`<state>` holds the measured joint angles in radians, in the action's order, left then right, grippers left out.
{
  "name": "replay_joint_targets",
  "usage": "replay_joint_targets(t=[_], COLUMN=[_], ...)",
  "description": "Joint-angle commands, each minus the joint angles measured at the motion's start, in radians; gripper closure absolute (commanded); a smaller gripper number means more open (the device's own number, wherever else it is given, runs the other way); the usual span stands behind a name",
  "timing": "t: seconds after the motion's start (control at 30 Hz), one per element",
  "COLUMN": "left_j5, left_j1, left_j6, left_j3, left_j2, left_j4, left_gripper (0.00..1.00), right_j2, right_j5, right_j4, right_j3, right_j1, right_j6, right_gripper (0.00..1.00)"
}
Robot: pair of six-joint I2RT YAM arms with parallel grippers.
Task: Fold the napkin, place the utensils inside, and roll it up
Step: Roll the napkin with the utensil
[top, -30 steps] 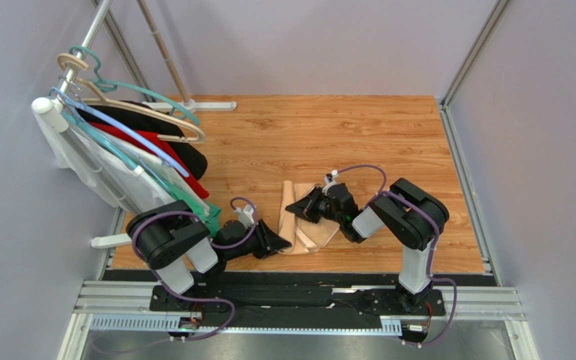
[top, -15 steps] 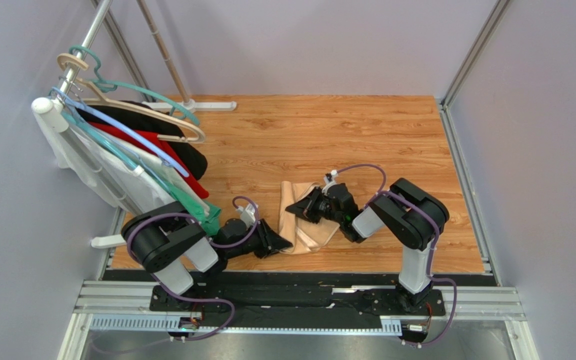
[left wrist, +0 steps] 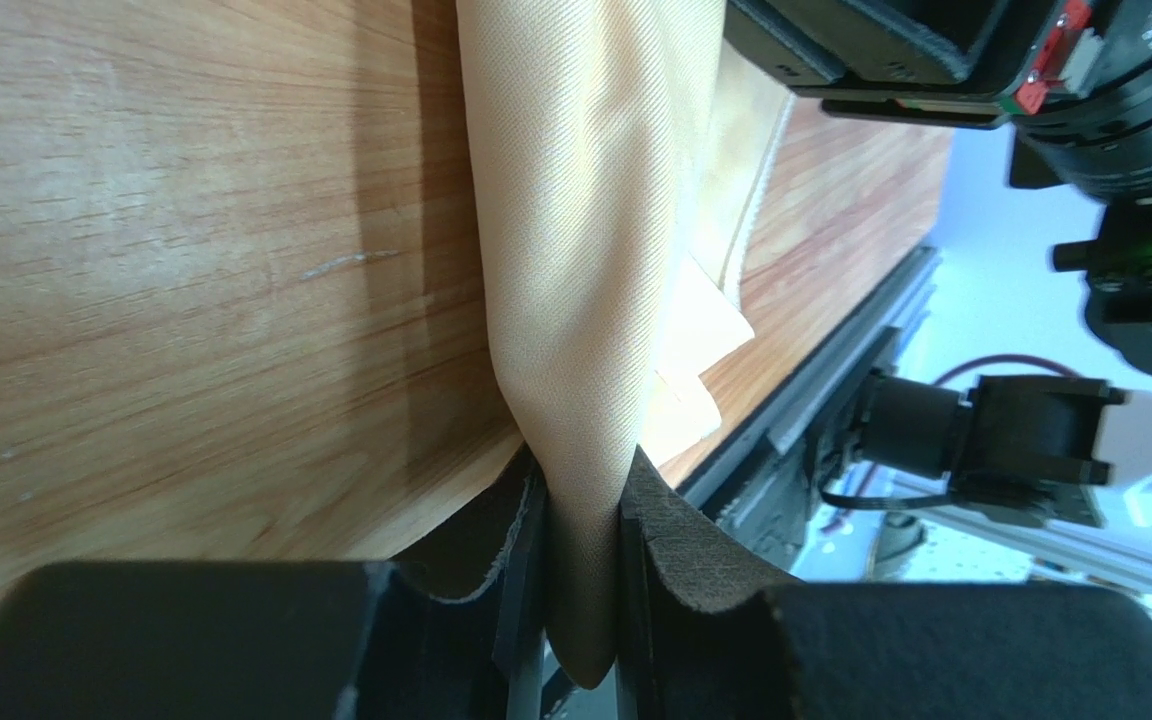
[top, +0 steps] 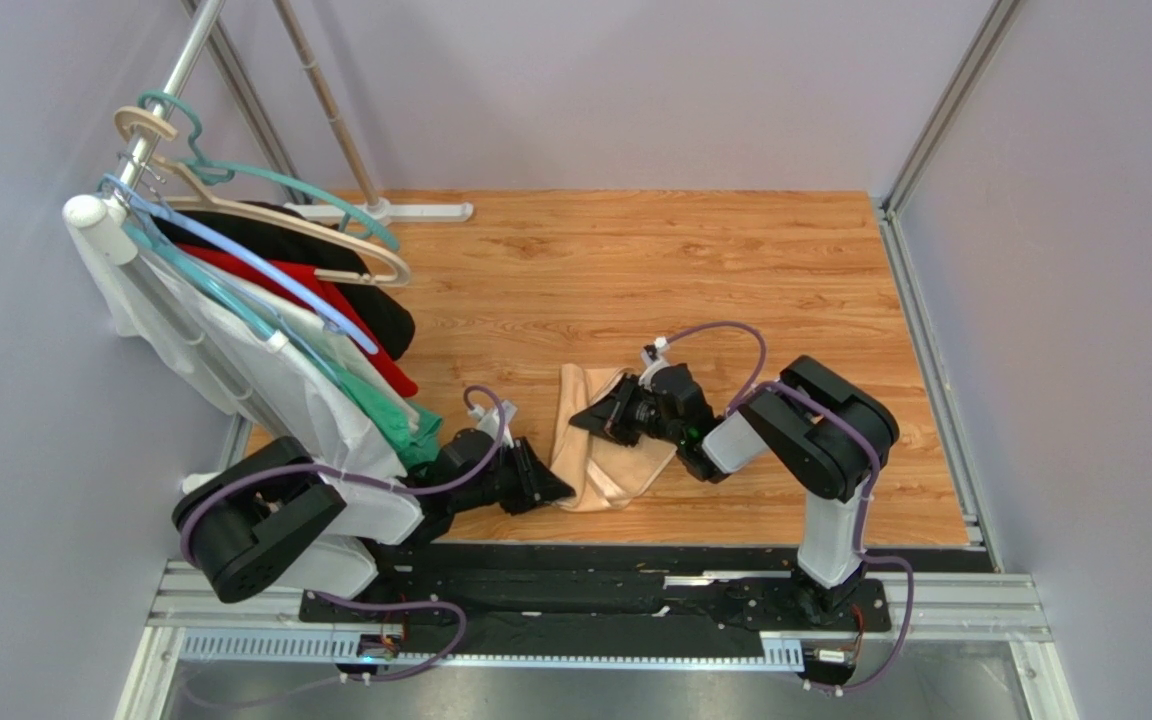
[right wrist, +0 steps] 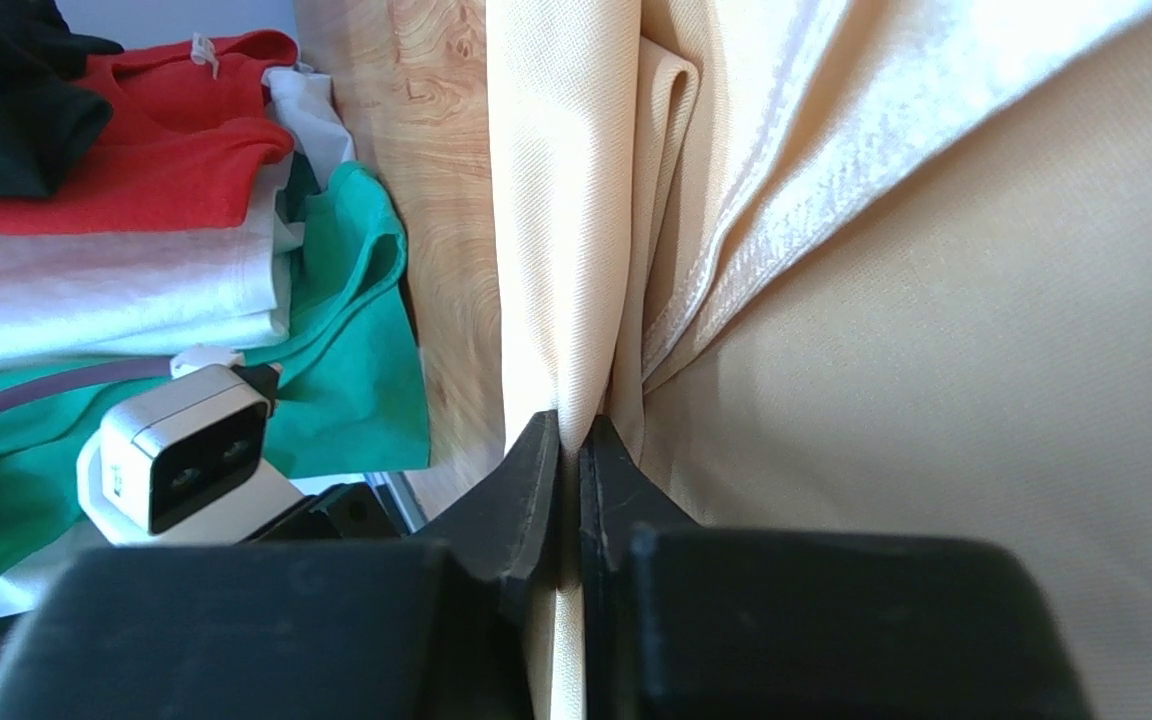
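One wooden table (top: 612, 270). One clothes rack (top: 199, 60) at far left, several hangers (top: 297, 225) on it, exact count unclear. Garments (top: 312, 323) in four colours: black, red, white, green, hanging down to the table's left edge. Two black arms. One napkin (top: 608, 450), peach-beige, bunched in long folds on the near middle of the table, lying between the two grippers. Left arm (top: 282, 518): shoulder and elbow slung low, out past the table's near left corner, forearm lying flat and pointing right along the near edge. Left gripper (left wrist: 582, 525) at the napkin's near-left end, jaws nearly together, a hanging fold of cloth pinched between the pads, the cloth running up and away over the wood. Right arm (top: 823, 435): upright at the base, elbow high at right, forearm angled down and left, wrist low over the cloth. Right gripper (right wrist: 570, 495) at the napkin's far-left edge, jaws closed down tight on a thin ridge of the fabric, looser folds and a stitched hem just beside the fingertips (right wrist: 612, 480).
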<state>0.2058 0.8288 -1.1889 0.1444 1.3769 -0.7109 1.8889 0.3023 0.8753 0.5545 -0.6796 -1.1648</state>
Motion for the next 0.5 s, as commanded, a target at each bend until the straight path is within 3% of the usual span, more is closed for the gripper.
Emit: replay_joint_targets(t=[0.0,0.1,0.2,0.47], left_j5=[-0.013,-0.019,-0.057,-0.152], left_j1=[-0.002,-0.002,-0.002,-0.002], left_j6=[0.101,0.170,0.238,0.356], left_j3=[0.078,0.128,0.170,0.254], left_j2=[-0.055,-0.068,-0.081,-0.084], left_j4=[0.161,0.314,0.439,0.649], left_gripper=[1.00,1.00,1.00,1.00], right_j2=[-0.025,-0.053,-0.102,-0.301], right_j5=[-0.011,-0.014,-0.029,-0.213], right_j4=[-0.074,-0.148,-0.263,-0.671], right_j3=[0.028,0.044,0.068,0.134], right_j1=[-0.003,-0.003,-0.003,-0.003], right_j6=[0.085,0.129,0.187,0.295], right_gripper=[0.88,0.71,0.31,0.27])
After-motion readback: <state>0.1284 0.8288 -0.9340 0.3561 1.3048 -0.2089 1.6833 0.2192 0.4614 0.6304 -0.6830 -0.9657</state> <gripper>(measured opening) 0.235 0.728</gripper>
